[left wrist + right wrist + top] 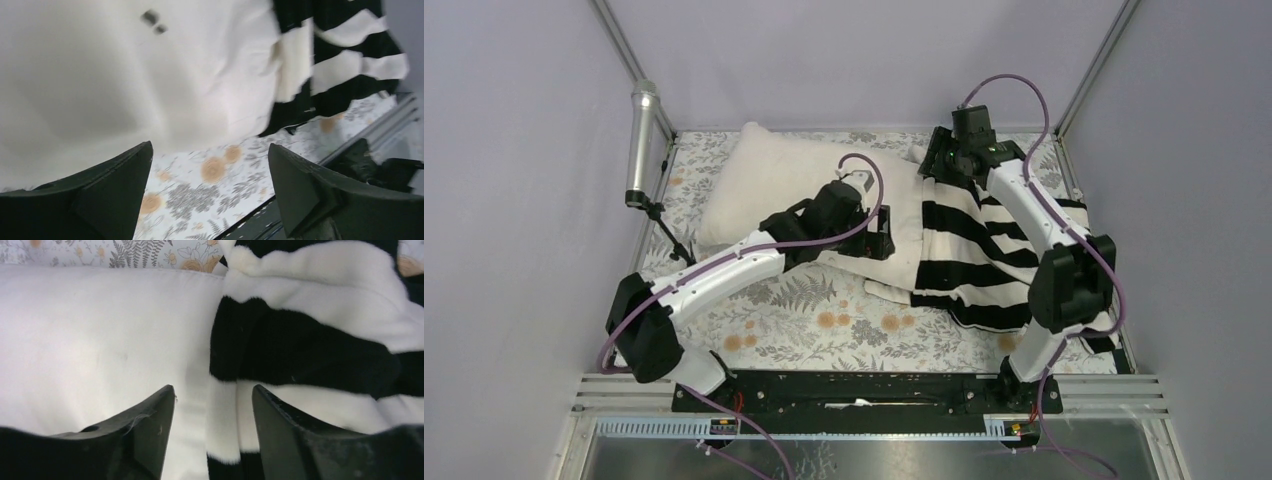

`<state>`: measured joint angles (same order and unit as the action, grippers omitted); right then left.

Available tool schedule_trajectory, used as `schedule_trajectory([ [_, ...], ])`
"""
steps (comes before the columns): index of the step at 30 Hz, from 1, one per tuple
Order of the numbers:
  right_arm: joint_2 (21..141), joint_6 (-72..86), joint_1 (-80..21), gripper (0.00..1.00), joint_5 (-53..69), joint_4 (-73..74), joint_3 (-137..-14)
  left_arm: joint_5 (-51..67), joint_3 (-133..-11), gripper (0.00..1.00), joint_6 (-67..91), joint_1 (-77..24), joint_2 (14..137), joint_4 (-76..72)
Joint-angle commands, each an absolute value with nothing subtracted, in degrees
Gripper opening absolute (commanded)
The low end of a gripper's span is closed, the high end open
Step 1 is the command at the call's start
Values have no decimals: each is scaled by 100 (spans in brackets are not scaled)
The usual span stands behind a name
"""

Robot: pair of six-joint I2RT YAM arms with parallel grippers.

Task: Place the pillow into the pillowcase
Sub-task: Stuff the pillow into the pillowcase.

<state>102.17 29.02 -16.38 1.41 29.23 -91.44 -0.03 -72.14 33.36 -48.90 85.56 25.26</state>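
Note:
The cream pillow [764, 175] lies across the back of the table, and its right end sits inside the black-and-white striped pillowcase [984, 245]. My left gripper [879, 240] hovers at the pillow's near edge by the pillowcase mouth. In the left wrist view its jaws [210, 155] stand wide apart with only floral cloth between them, the pillow [125, 75] and pillowcase [345, 65] beyond. My right gripper [934, 165] is at the far edge. Its jaws [213, 395] are open over the pillowcase [310, 340] hem where it meets the pillow [100, 340], gripping nothing.
A floral table covering [824, 320] spreads under everything. A silver cylinder on a thin stand [641, 140] leans at the back left corner. A black rail [874, 385] with the arm bases runs along the near edge. Frame posts and grey walls close in the sides.

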Motion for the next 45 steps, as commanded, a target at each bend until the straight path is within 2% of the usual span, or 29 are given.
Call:
schedule_trajectory([
  [1,9135,2727,-1775,75,-367,3087,-8747,-598,-6979,92,3038,-4755,8790,3050],
  [3,8772,2726,-1900,82,-624,3210,-8448,-934,-7127,89,2965,-4706,9243,2980],
  [5,8361,2758,-2098,81,-799,3306,-8058,-564,-7242,76,3029,-4490,9655,2634],
  [7,7970,2814,-2449,74,-1123,3494,-7732,-172,-7366,56,3069,-4404,9899,2204],
  [9,7572,3000,-2889,66,-1385,3667,-7347,91,-7572,31,3121,-4403,10061,2041],
  [11,7224,3264,-3257,63,-1460,3699,-6855,306,-7717,7,3146,-4401,10183,1989],
  [12,7099,3377,-3345,61,-1504,3679,-6592,376,-7755,0,3161,-4402,10208,1971],
  [16,7040,3632,-3480,59,-1365,3449,-5918,610,-7713,0,3253,-4392,10147,1743],
  [26,7333,3789,-3754,61,-2145,3316,-5465,984,-7482,0,3410,-4319,10014,1362],
  [30,7515,3748,-3756,41,-2608,3560,-5502,1032,-7449,0,3456,-4300,9961,1282],
  [33,7338,3655,-3782,14,-2736,3835,-5777,1050,-7440,0,3487,-4297,9932,1242],
  [36,7201,3455,-4003,2,-2535,3977,-6378,1002,-7510,0,3530,-4298,9960,1239],
  [41,7410,3264,-5027,0,-1890,3569,-7079,1071,-7958,0,3708,-4341,10152,1204],
  [45,7556,3532,-4960,0,-1285,2676,-6284,1229,-8247,0,4123,-4408,10079,946],
])
